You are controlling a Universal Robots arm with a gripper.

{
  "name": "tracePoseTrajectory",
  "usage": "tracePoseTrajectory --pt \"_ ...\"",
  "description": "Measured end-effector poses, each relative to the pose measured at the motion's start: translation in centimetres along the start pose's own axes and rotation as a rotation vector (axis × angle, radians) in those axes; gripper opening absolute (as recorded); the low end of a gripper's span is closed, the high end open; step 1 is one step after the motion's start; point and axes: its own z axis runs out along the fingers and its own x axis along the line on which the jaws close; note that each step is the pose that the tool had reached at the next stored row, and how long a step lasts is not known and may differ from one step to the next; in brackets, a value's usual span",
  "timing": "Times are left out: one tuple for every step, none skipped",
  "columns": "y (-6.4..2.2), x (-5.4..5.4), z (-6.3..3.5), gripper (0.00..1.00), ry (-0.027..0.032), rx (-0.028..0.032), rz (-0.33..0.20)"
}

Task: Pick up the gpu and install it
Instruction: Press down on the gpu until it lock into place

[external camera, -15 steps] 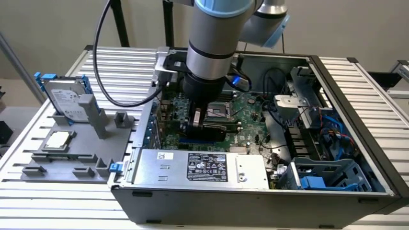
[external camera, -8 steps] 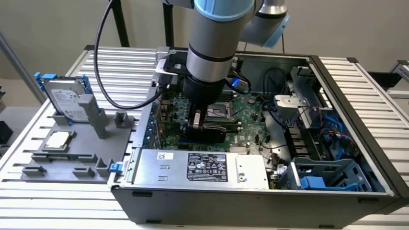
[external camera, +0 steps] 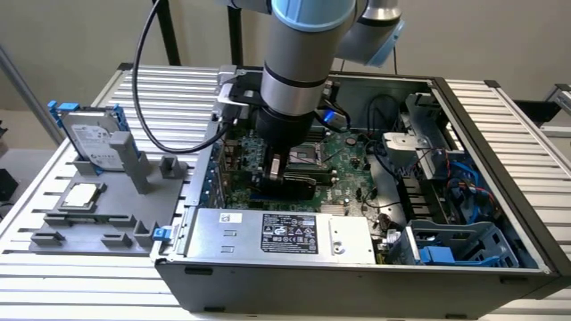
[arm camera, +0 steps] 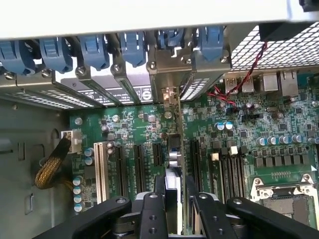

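Fingers, wrist view: mine are clamped on the gpu, which I hold upright and edge-on so its lower edge lines up with an expansion slot on the motherboard. Its bracket end faces the blue rear latches. I cannot tell whether it is seated.

Exterior view: I reach down inside the open computer case. The hard drive stands outside on the counter.

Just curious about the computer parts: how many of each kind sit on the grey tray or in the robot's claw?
Silver hard drive with blue tabs, on grey tray: 1
Small square silver chip, on tray: 1
Thin green circuit card, in gripper: 1
Total: 3
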Motion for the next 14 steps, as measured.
tracePoseTrajectory --pt "-0.02 -0.01 0.01 0.0 -0.0003 0.0001 0.0" --pt "-0.05 -0.01 0.02 0.0 -0.0004 0.0001 0.0" --pt "-0.06 -0.01 0.02 0.0 -0.0005 0.0003 0.0" --pt "-0.06 -0.01 0.01 0.0 -0.0005 0.0002 0.0" --pt "-0.07 -0.02 0.01 0.0 -0.0004 0.0002 -0.001" --pt "-0.08 -0.02 0.01 0.0 -0.0002 0.0002 -0.003" --pt "-0.08 -0.02 0.01 0.0 0.0001 0.0002 -0.004" --pt "-0.07 -0.01 -0.01 0.0 0.0008 0.0 -0.007" --pt "-0.07 -0.01 -0.02 0.0 0.0013 -0.0001 -0.01" --pt "-0.07 -0.01 -0.02 0.0 0.0017 -0.0002 -0.014" --pt "-0.07 -0.01 -0.02 0.0 0.0022 -0.0001 -0.018" --pt "-0.07 -0.04 -0.03 0.0 0.0027 -0.0002 -0.022" --pt "-0.07 -0.05 -0.03 0.0 0.0028 -0.0001 -0.025" --pt "-0.06 -0.07 -0.05 0.0 0.0032 0.0 -0.029"
